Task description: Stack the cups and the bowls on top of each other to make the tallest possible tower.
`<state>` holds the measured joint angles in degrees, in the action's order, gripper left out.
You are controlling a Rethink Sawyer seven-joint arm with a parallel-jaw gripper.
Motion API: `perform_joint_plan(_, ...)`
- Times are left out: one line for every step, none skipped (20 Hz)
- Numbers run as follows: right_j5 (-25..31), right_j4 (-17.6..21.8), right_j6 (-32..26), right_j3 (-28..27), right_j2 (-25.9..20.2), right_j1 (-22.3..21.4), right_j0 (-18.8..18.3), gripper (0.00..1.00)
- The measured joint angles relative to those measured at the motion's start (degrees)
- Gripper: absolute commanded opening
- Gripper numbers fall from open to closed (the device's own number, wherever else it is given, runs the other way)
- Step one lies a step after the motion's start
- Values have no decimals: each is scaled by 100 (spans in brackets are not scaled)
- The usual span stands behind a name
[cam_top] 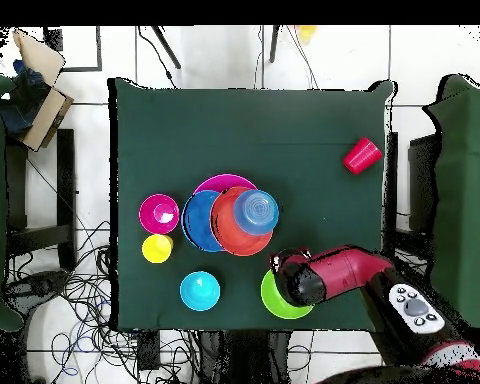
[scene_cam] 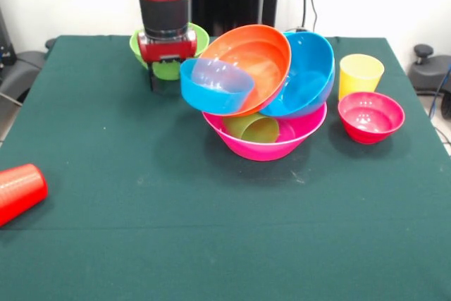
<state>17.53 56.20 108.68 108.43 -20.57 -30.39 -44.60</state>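
The tower stands on the pink bowl (scene_cam: 282, 139) (cam_top: 224, 181). In it lie a green cup (scene_cam: 254, 129), a tilted orange bowl (scene_cam: 250, 61) (cam_top: 234, 235), a large blue bowl (scene_cam: 310, 75) (cam_top: 195, 222) and a small translucent blue bowl (scene_cam: 215, 86) (cam_top: 255, 208). My gripper (scene_cam: 167, 75) hangs at the lime green bowl (scene_cam: 201, 37) (cam_top: 277, 304), left of the tower in the front view; it is open. A yellow cup (scene_cam: 361, 74) (cam_top: 157, 248) and a small magenta-red bowl (scene_cam: 371, 116) (cam_top: 159, 213) stand apart. The red cup (scene_cam: 17, 192) (cam_top: 362, 156) lies on its side. A cyan bowl (cam_top: 200, 290) shows only from overhead.
The green table cloth (scene_cam: 141, 230) (cam_top: 314, 120) spreads between the red cup and the tower. My red arm (cam_top: 334, 275) reaches over the table's robot-side edge and covers part of the lime green bowl. Chairs and cables lie around the table.
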Motion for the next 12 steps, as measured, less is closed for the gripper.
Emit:
perform_joint_plan(0,-45,0,100,-8,-140,-45,100)
perform_joint_plan(0,-89,0,201,-17,-280,-91,100)
perform_joint_plan(1,-162,0,349,-27,-494,-173,100)
perform_joint_plan(1,-195,0,410,-31,-586,-208,100)
perform_joint_plan(1,-270,0,537,-38,-790,-291,100)
perform_joint_plan(1,-293,0,584,-41,-870,-327,100)
perform_joint_plan(1,-338,0,685,-47,-1059,-418,100)
perform_joint_plan(0,-345,0,705,-50,-1100,-441,100)
perform_joint_plan(2,-361,0,766,-61,-1227,-521,100)
perform_joint_plan(2,-364,0,800,-73,-1300,-575,100)
perform_joint_plan(1,-367,0,834,-84,-1373,-628,100)
perform_joint_plan(1,-367,0,853,-91,-1409,-661,100)
